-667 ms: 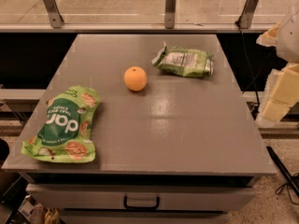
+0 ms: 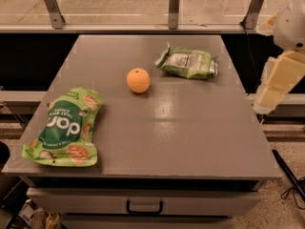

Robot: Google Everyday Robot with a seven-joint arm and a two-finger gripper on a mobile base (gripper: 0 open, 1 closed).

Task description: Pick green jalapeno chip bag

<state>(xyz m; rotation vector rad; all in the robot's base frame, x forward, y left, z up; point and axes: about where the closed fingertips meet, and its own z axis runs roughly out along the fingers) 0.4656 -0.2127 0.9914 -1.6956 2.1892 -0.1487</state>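
The green jalapeno chip bag (image 2: 188, 63) is a small crumpled dull-green bag with a pale printed panel. It lies flat on the far right part of the grey table (image 2: 181, 128). My gripper (image 2: 277, 84) hangs at the right edge of the view, beyond the table's right side. It is to the right of the bag and a little nearer than it, apart from it and holding nothing that shows.
An orange (image 2: 138, 80) sits left of the chip bag near the table's middle. A larger bright-green bag (image 2: 64, 128) lies at the front left. A glass rail with metal posts (image 2: 174, 7) runs behind the table. A drawer handle (image 2: 144, 208) is below the front edge.
My gripper has shifted slightly up and to the left at the right edge. The bags and the orange have not moved.
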